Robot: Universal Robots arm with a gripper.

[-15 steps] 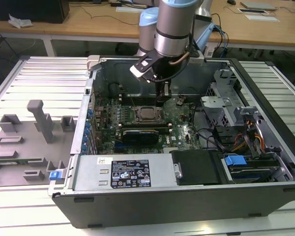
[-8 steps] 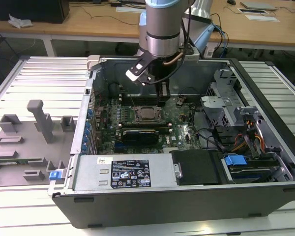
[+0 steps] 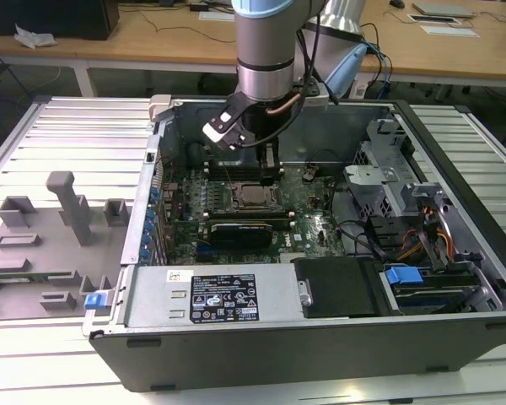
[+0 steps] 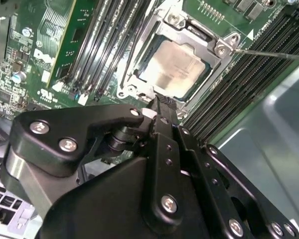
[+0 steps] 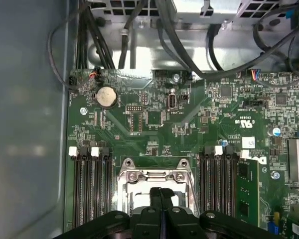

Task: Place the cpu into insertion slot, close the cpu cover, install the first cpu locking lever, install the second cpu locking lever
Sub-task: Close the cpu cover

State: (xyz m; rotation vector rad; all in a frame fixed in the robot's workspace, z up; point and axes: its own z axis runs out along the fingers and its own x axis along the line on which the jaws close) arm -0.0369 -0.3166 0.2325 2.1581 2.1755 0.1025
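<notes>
**Item: socket at lever stage, cpu seated, cover down, nothing held.**
The cpu (image 4: 177,67) is seen lying flat in the insertion slot (image 3: 255,197), at about 10 o'clock from the middle of the computer case (image 3: 320,126). The cpu cover (image 4: 187,34) is laid over it, the chip's top showing through the window. The placing and closing steps are therefore judged done, and the first locking lever is judged the step in hand. A thin lever (image 4: 271,54) is seen running out over the memory slots (image 4: 259,67); whether it is hooked cannot be told. Catching so thin a rod is judged to call for fine aim and clearance from the slots. The gripper (image 4: 162,102) is held just above the socket's edge, at 1 o'clock of it in the exterior view. Its fingers (image 5: 154,198) are pressed together and empty.
</notes>
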